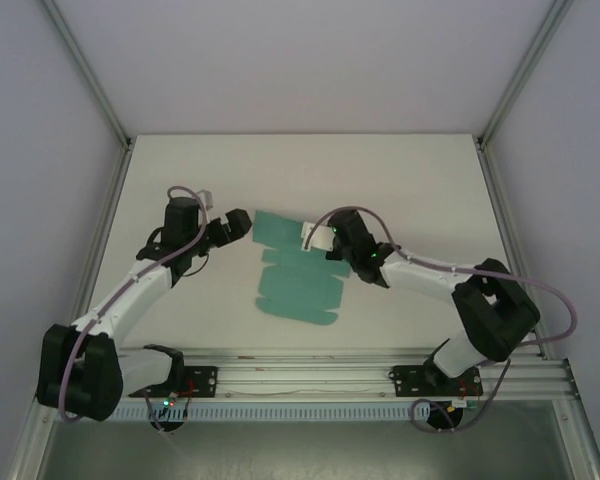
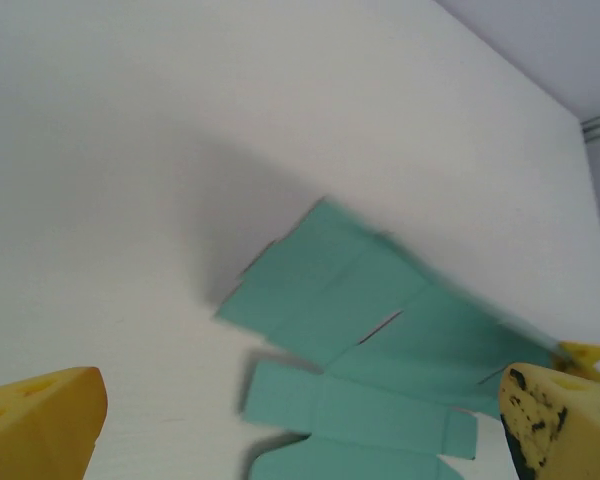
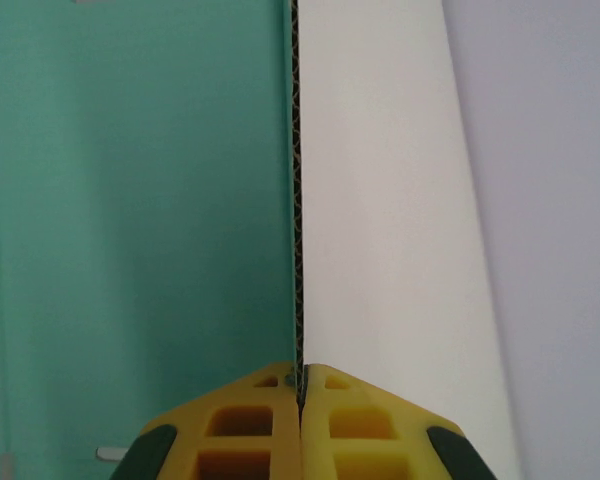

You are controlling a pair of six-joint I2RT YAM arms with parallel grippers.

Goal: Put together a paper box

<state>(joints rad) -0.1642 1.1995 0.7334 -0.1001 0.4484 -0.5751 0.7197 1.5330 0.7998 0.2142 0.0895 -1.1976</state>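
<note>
We pinch the thin teal-green card blank [image 1: 298, 285], likely floppy, by its edge with right gripper [image 3: 300, 385]; left gripper [image 1: 240, 222] wide open.

The teal paper box [image 2: 380, 330] lies flat on the white table [image 2: 180, 150] beside the left hand's [image 2: 300, 425] wide-spread fingers [image 2: 40, 425]

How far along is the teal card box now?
Done: little; the thin teal-green die-cut card blank lies mostly flat on the white table. In hand: the right gripper is shut on one far edge panel, card edge-on between its fingers. The left gripper is open beside the far-left corner, holding nothing. Left: folding walls, tucking flaps.
</note>
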